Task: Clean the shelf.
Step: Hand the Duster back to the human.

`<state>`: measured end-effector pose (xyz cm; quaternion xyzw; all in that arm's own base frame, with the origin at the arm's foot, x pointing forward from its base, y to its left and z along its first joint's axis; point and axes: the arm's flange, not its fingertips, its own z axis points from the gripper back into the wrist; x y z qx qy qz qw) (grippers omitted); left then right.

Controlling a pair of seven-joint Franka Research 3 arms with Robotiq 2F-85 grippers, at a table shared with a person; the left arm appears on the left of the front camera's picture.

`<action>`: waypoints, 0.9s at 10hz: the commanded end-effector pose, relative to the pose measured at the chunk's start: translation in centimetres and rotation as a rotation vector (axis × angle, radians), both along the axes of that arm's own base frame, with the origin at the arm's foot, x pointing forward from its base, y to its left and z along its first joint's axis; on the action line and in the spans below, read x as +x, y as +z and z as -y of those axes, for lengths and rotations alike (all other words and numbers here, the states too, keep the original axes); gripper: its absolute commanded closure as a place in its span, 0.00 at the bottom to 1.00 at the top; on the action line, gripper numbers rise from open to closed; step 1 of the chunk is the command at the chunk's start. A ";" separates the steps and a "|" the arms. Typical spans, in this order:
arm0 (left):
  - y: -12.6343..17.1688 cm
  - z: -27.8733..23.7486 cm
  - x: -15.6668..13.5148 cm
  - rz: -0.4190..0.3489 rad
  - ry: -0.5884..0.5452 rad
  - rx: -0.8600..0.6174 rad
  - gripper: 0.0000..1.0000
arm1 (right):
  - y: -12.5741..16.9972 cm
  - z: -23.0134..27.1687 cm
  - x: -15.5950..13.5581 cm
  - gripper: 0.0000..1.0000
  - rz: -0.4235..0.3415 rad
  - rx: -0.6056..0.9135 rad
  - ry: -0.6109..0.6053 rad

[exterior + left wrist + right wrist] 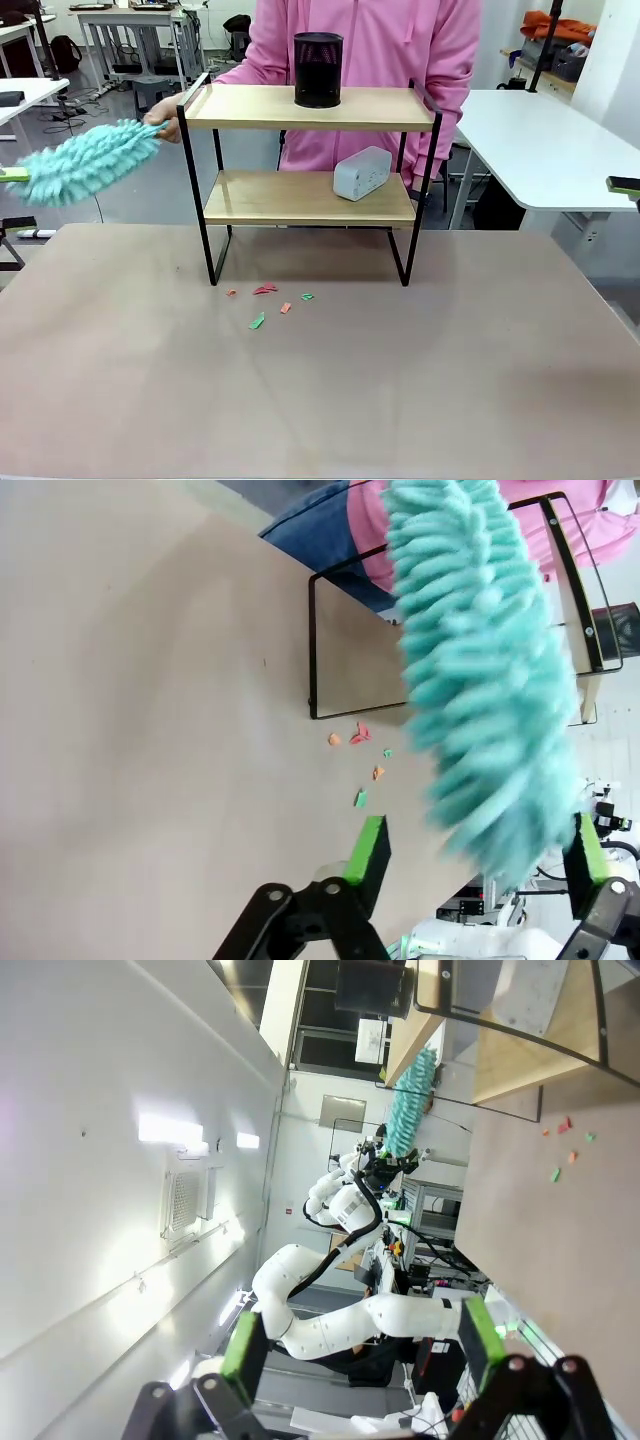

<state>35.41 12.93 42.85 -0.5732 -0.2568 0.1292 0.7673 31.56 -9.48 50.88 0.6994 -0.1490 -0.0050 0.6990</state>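
Left gripper (475, 855), fingers spread, apparently letting go of the duster (85, 160) (person holds it): draw back.

Duster (88, 160) handle end in the person's hand, paper scraps (262, 300) too small to identify — shelf (560, 600) partly behind duster

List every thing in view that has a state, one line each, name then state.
shelf: upright on the table, both boards occupied
black mesh cup: upright on the top board
white box: tilted on the lower board
duster: in the air left of the shelf
paper scraps: scattered on the table
left gripper: open
right gripper: open, empty
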 end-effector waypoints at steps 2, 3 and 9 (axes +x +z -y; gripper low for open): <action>0.9 1.1 -1.6 0.019 -0.016 -0.021 0.00 | 0.2 0.3 0.0 0.00 0.002 -0.013 0.012; 1.5 2.4 -3.7 0.013 -0.189 -0.060 0.00 | 0.2 0.3 0.0 0.00 0.002 -0.013 0.012; -2.2 16.2 -6.3 -0.144 -0.901 -0.120 0.00 | -1.1 -1.1 -2.2 0.00 -0.019 0.000 0.032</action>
